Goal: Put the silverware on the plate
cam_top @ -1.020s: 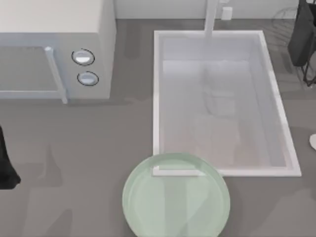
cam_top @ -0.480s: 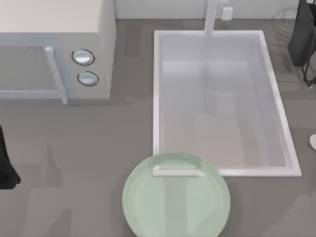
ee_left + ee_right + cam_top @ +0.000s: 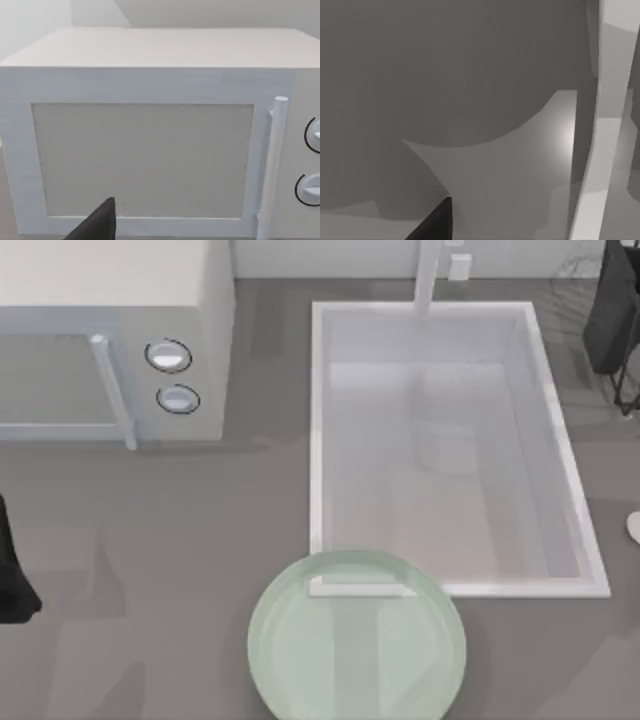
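Plate, pale green glass, lies on the grey table at the near edge, its far rim overlapping the near-left corner of the white sink basin. Silverware cannot be made out. Microwave stands far left, door handle and two dials facing front; faucet rises behind the basin. Left hand: one dark finger in the wrist view, just before the microwave door; left arm at the left edge, well apart from the plate. Dark wire rack at the far right corner beside the basin; right hand over bare table. Cannot tell whether either hand's fingers are apart or together. Open table lies between microwave and plate.
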Action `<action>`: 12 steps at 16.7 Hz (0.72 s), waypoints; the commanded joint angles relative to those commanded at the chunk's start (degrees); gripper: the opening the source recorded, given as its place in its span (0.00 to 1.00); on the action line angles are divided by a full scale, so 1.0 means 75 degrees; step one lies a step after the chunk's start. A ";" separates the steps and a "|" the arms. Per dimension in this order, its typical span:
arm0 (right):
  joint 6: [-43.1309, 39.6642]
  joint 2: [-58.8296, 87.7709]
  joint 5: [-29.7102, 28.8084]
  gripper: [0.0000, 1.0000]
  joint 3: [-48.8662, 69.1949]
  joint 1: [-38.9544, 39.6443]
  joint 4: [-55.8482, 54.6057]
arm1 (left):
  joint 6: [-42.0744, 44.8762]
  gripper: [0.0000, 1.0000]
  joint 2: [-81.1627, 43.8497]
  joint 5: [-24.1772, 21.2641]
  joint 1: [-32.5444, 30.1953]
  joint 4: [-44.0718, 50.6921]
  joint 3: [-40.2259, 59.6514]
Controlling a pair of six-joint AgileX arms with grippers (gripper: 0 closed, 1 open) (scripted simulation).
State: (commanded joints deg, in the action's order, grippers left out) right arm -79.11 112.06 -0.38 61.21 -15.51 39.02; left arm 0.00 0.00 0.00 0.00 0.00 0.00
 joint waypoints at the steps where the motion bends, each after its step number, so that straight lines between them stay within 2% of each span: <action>1: 0.0000 0.0000 0.0000 0.40 0.0000 0.0000 0.0000 | 0.0000 1.00 0.0000 0.0000 0.0000 0.0000 0.0000; 6: 0.0000 0.0000 0.0000 0.02 0.0000 0.0000 0.0000 | 0.0000 1.00 0.0000 0.0000 0.0000 0.0000 0.0000; 12: 0.0000 0.0000 0.0000 0.00 0.0000 0.0000 0.0000 | 0.0000 1.00 0.0000 0.0000 0.0000 0.0000 0.0000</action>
State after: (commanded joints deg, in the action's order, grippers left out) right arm -79.11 112.06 -0.38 61.21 -15.51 39.02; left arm 0.00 0.00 0.00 0.00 0.00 0.00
